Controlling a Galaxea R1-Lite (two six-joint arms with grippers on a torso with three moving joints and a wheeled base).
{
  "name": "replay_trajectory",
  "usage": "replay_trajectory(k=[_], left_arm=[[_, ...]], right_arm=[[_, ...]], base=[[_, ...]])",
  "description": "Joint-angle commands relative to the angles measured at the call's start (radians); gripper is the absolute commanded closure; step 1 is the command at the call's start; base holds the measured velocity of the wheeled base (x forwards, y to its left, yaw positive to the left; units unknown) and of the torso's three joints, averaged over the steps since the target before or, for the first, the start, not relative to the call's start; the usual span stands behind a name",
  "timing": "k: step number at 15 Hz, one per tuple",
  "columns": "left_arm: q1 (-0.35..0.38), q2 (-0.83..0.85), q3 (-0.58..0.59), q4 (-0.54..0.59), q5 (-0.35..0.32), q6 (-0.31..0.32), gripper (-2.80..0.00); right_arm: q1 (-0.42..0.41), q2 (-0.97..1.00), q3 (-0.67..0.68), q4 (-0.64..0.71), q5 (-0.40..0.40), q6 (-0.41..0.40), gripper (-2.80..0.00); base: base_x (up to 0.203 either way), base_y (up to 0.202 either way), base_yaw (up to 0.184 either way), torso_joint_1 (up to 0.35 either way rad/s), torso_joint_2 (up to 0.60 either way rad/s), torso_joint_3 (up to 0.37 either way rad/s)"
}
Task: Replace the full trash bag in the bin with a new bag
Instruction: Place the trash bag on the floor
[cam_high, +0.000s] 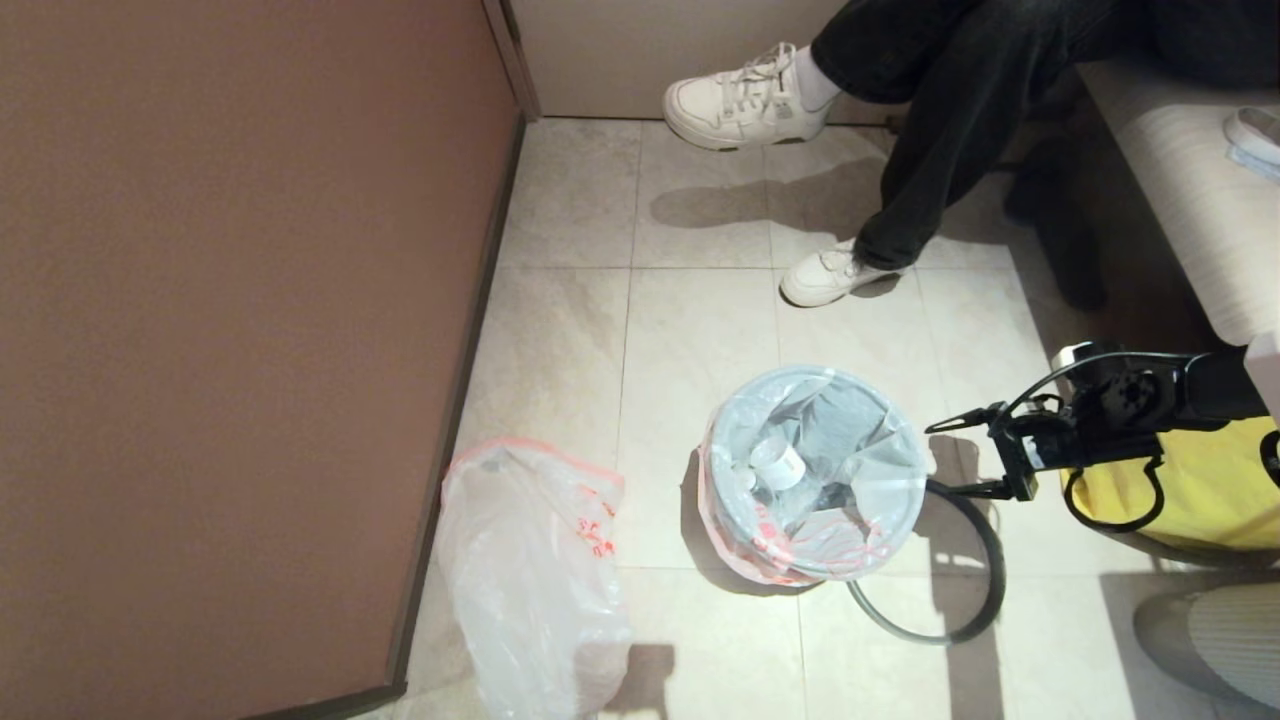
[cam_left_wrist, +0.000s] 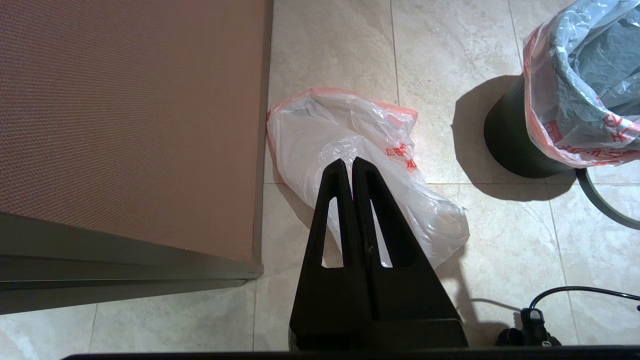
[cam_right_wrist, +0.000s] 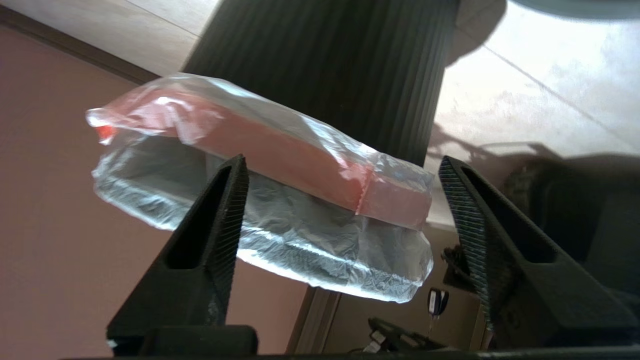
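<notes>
The full trash bag (cam_high: 815, 470) sits in the bin (cam_left_wrist: 510, 145), near the middle of the tiled floor (cam_high: 690, 320), its pink-red edge folded down over the outside of the tub, with a white cup showing inside. The thin grey hoop (cam_high: 975, 590) is off the bin and lies flat on the floor against its right-hand side, so nothing clamps the bag's edge now.

Just to the right of the bin, at about rim level, hangs the right gripper (cam_high: 965, 455), its fingers spread wide and pointing leftward at the bag, gripping nothing. In its own wrist view the folded pink edge of the bag stretches across the gap between the two fingers, close but not yet between them. I'd judge the next move is a short reach leftward to the near side of the rim, then a pinch on that folded edge.

The new bag (cam_high: 535, 580) lies slack along the brown wall (cam_high: 240, 300), well to the left. The left gripper (cam_left_wrist: 352, 167) hangs above it, fingers pressed together and empty, so the right arm is plainly the nearer one.
</notes>
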Motion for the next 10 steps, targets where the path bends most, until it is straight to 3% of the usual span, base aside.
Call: replay_trajectory(k=[1, 7, 8, 10], left_arm=[[0.0, 0.001, 0.0, 0.0, -0.001, 0.0, 0.0], [0.0, 0.001, 0.0, 0.0, 0.001, 0.0, 0.0], [0.0, 0.001, 0.0, 0.0, 0.001, 0.0, 0.0], [0.0, 0.001, 0.0, 0.0, -0.001, 0.0, 0.0]], right_arm=[[0.015, 0.045, -0.048, 0.056, 0.004, 0.005, -2.8], [0.076, 0.059, -0.06, 0.121, 0.003, 0.003, -2.8], [0.077, 0.062, -0.06, 0.121, 0.003, 0.003, 0.0], [0.088, 0.065, -0.06, 0.124, 0.003, 0.003, 0.0]], base=[[0.0, 0.0, 0.0, 0.0, 0.0, 0.0], [0.0, 0.0, 0.0, 0.0, 0.0, 0.0], [0.0, 0.0, 0.0, 0.0, 0.0, 0.0], [0.0, 0.0, 0.0, 0.0, 0.0, 0.0]])
